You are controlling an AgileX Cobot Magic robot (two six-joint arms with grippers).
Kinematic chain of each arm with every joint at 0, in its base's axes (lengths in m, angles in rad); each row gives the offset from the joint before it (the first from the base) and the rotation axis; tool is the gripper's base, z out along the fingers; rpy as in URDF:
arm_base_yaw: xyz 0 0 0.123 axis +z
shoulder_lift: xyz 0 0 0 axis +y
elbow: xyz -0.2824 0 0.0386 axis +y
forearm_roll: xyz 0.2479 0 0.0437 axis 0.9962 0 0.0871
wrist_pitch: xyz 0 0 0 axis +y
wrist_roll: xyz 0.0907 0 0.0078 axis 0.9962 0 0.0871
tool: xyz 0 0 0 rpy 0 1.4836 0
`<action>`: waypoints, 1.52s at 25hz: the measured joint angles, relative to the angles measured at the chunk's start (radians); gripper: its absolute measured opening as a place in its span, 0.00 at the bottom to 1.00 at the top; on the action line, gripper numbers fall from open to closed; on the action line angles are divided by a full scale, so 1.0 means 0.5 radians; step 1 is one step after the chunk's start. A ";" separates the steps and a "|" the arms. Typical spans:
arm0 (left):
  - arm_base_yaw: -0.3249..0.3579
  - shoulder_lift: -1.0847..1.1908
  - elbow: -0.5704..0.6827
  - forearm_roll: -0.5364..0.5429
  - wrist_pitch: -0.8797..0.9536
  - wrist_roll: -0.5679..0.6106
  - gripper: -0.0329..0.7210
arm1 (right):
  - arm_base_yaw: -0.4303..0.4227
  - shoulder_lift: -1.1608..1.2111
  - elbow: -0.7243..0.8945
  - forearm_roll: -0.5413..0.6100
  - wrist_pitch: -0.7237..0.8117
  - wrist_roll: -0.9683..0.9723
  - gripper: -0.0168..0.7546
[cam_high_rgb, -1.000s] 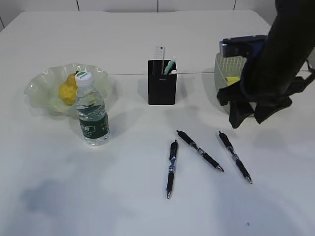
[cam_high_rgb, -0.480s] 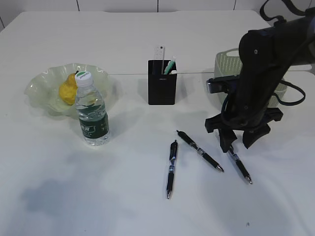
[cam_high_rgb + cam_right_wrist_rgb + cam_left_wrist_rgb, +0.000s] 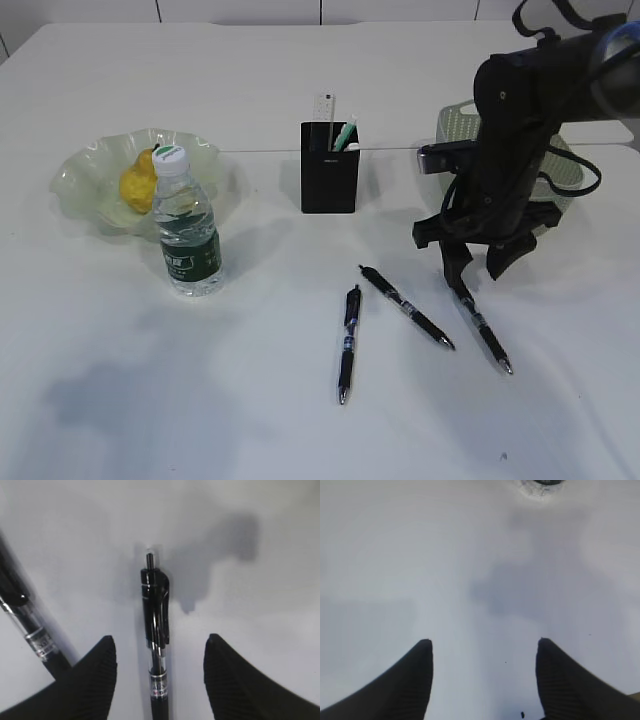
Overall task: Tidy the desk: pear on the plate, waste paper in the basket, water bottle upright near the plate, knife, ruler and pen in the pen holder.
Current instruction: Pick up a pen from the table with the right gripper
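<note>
The right hand [image 3: 157, 652] is open over the thin black plastic pen [image 3: 156, 630], so drop straight down and squeeze its middle

1. Right arm [image 3: 515, 110]: mostly matte black with a blue section, built of rounded tubular links with a bulky cylindrical joint housing at the upper end.
2. Cabling: black cables loop above the upper joint and trail along the arm's right side.
3. Wrist camera module [image 3: 447, 157]: a small dark box with a lighter grey face, mounted on the wrist.
4. Right end effector [image 3: 477, 262]: two black, wedge-shaped fingers tapering to blunt tips on a broad cross-piece.
5. Finger pads [image 3: 97, 667]: plain dark surfaces, seen in the right wrist view.
6. Left end effector [image 3: 485, 652]: identical black tapered fingers.
</note>
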 joint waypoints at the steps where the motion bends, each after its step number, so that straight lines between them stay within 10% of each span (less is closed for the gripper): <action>1: 0.000 0.000 0.000 0.000 -0.005 0.000 0.65 | 0.000 0.021 0.000 0.000 0.001 0.000 0.56; 25: 0.004 0.000 0.000 0.000 -0.019 0.000 0.65 | -0.007 0.170 -0.003 0.095 -0.056 -0.047 0.48; 38: 0.004 0.000 0.000 0.000 -0.024 0.000 0.65 | -0.007 0.175 -0.008 0.119 -0.059 -0.071 0.16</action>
